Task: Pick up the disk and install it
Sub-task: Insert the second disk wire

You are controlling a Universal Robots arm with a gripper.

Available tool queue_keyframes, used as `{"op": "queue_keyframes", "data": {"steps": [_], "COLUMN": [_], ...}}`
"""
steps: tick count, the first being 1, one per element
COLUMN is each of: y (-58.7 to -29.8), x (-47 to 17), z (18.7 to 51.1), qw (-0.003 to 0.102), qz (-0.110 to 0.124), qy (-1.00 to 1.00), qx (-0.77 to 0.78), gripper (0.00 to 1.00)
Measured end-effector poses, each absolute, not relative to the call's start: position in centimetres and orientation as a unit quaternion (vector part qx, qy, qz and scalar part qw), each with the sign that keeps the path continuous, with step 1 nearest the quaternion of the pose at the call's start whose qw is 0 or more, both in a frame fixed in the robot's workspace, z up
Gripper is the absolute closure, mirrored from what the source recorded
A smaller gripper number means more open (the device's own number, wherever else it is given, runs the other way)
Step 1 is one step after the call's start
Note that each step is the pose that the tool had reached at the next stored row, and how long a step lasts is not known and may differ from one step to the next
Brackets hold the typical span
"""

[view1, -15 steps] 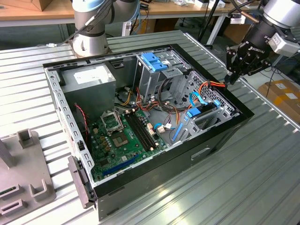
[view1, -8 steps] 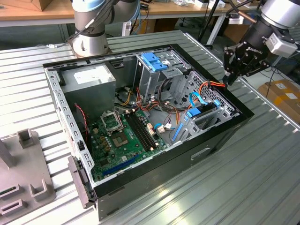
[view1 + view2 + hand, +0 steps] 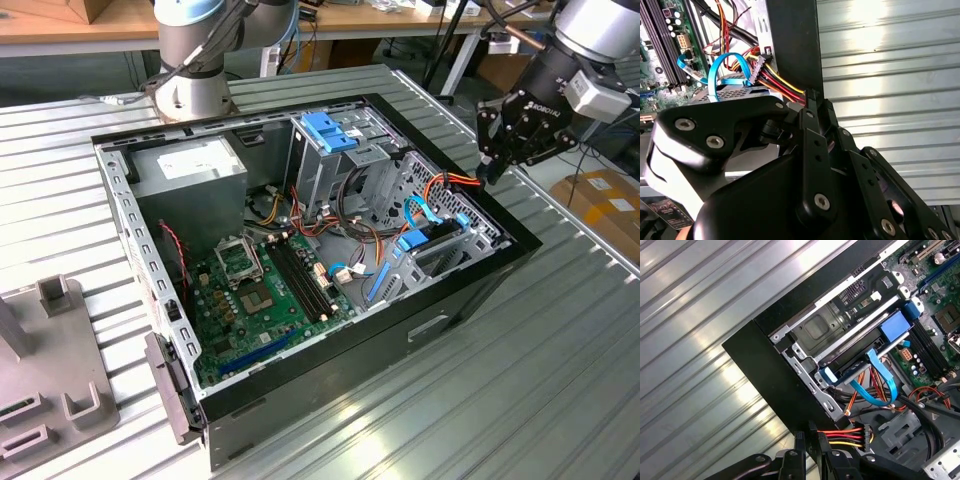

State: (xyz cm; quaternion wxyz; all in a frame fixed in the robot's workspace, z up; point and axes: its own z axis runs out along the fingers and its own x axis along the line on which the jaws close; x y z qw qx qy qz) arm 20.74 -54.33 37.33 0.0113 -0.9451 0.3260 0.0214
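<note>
My matte black fingers [image 3: 812, 107] are slightly parted, slim bolted links tapering to a narrow tip with nothing between them. My gripper [image 3: 492, 172] hangs just beside the case rim, at about three o'clock of the open computer case [image 3: 470, 290], close to a bundle of glossy red, yellow and black power wires [image 3: 842, 437] ending in a dark plug. The disk [image 3: 860, 347] sits seated in its metal bay at the case's corner, a flat slab edged by bright blue plastic rails, with a flat blue ribbon cable [image 3: 880, 375] curling off it. Beyond lies the green motherboard [image 3: 265, 290], and all rests on a ribbed, shiny metal table [image 3: 540, 370].
</note>
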Motion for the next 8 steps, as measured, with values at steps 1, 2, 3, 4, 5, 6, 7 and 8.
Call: {"op": "queue_keyframes", "data": {"steps": [1,2,3,4,5,6,7,8], "y": [-54.32,-54.32,-54.32,-54.33,-54.32,-54.3,-54.3,-54.3], "x": [20.65,20.52,20.49,20.47,20.42,20.39,20.38,20.38], "z": [37.33,37.33,37.29,37.22,37.2,37.2,37.2,37.24], "qw": [0.011,0.011,0.006,0.001,0.001,0.001,0.001,0.001], "qz": [0.021,0.021,0.02,0.018,0.018,0.018,0.018,0.018], "qy": [0.326,0.326,0.326,0.326,0.326,0.326,0.326,0.326], "qx": [-0.945,-0.945,-0.945,-0.945,-0.945,-0.945,-0.945,-0.945], "gripper": [0.76,0.76,0.76,0.76,0.76,0.76,0.76,0.76]}}
